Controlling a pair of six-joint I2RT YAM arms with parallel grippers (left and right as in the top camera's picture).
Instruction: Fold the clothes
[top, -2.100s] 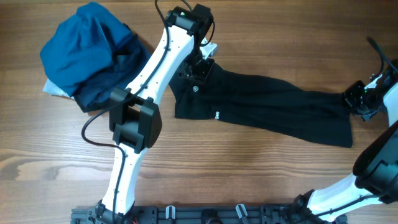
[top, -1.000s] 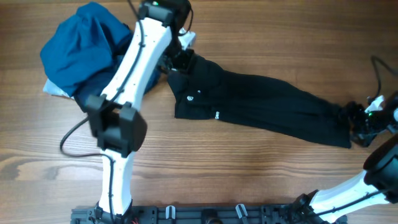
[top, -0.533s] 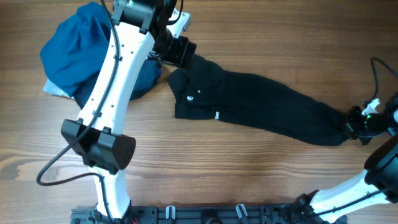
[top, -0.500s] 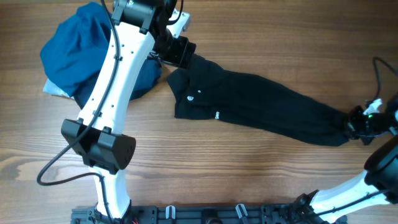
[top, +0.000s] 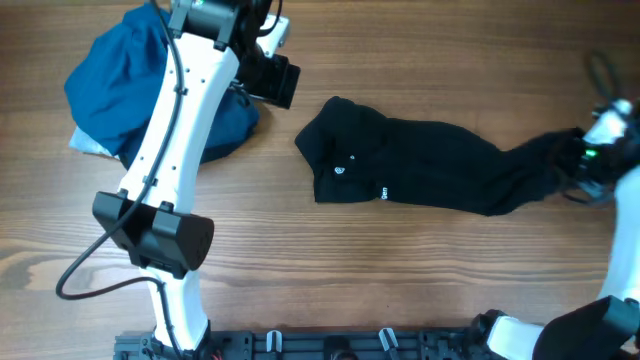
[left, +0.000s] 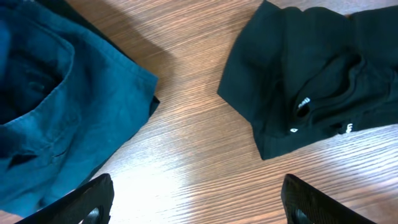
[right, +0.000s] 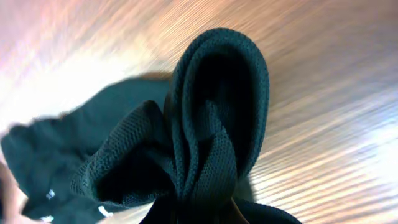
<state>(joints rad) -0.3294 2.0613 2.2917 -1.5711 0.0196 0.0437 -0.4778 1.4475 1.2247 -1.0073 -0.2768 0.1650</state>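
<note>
The black shirt (top: 420, 160) lies stretched across the wooden table, its small white round logo (top: 341, 169) near the left end. My right gripper (top: 590, 160) is shut on the shirt's right end and holds it bunched and lifted; the right wrist view shows the gathered black fabric (right: 211, 124) rising from my fingers. My left gripper (top: 272, 80) is open and empty, above the table between the blue bundle and the shirt's left end. In the left wrist view its two fingertips (left: 199, 202) are spread wide, with the shirt (left: 311, 87) at upper right.
A bright-blue and navy bundle of garments (top: 140, 85) sits at the back left and shows in the left wrist view (left: 56, 106). A small white item (top: 85, 145) peeks from under the bundle. A black rail (top: 330, 345) runs along the front edge.
My left gripper has let go of the shirt's left end and moved back left. My right gripper has pulled the shirt to the right and lifted its end; the shirt slid right.
</note>
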